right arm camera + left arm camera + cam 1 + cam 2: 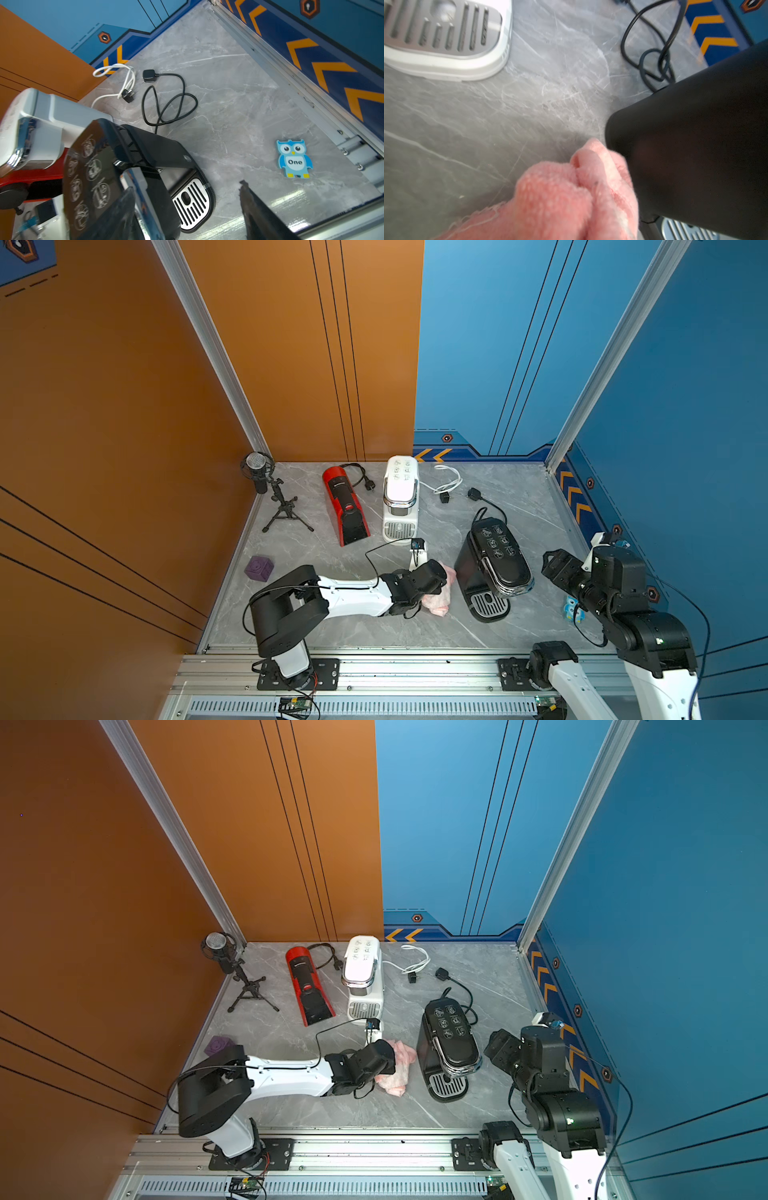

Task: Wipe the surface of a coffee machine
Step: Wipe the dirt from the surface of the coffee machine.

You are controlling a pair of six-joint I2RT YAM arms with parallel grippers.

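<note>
One grey, marble-veined worktop (374, 630) fills the lower middle of both top views, and you have three coffee machines standing on it. Biggest is the black coffee machine (496, 560), right of centre, with its drip tray (490, 606) toward the lower edge of the frame and its button panel (496, 541) facing up. Higher in the frame, at centre by the back wall, stands the white coffee machine (400, 497). Just left of it is the slimmer red coffee machine (345, 506), set at an angle. Your left arm (353, 593) reaches low across the worktop from the lower left. Its left end effector (441, 581) is clamped on the pink cloth (440, 601), which bunches just beside the black machine's left side. In the left wrist view the pink cloth (560, 197) meets that black side wall. Your right end effector (549, 564) hovers at the black machine's right side, and the right wrist view shows its fingers (259, 218) spread well apart with nothing gripped. Look to the worktop's upper left corner for the microphone on a tripod (259, 475), and below it the purple cube (259, 568). A black cable (170, 104) and a white cable (446, 481) lie loose above the black machine in both top views. A small blue owl card (294, 159) lies flat near the worktop's right edge.
</note>
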